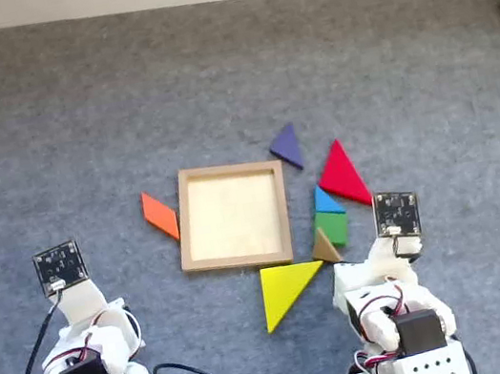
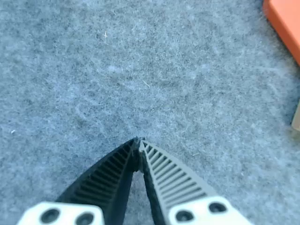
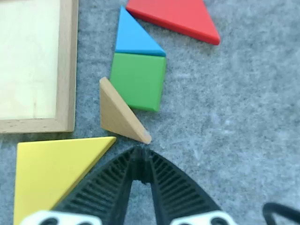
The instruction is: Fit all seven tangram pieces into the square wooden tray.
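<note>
— Where do our two tools stand?

— Nearest to us, our left gripper (image 2: 139,139) hangs over bare grey carpet (image 1: 75,130), its ribbed fingers pressed together at the tips and holding nothing. Our right gripper (image 3: 140,149) is also pinched closed and carries nothing. Its tips sit just beside the near point of the tan triangle (image 3: 119,115).

— And the pieces around it?

— We see the yellow triangle (image 3: 56,173) lying flat beside that gripper, a short edge just off the near rim of the tray (image 3: 70,70). The tan triangle leans its long side against the green square (image 3: 138,80). The blue triangle (image 3: 136,38) sits with one edge along the square's far side. A little beyond it lies the red triangle (image 3: 176,16), apart from the blue one.

— What about the tray itself?

— We find it between the two arms and farther out, flat on the carpet, its pale floor bare. All seven pieces lie outside it. The orange parallelogram (image 1: 161,214) rests just beside its left rim. Farthest from us, the purple triangle (image 1: 287,147) lies off the tray's far right corner.
</note>
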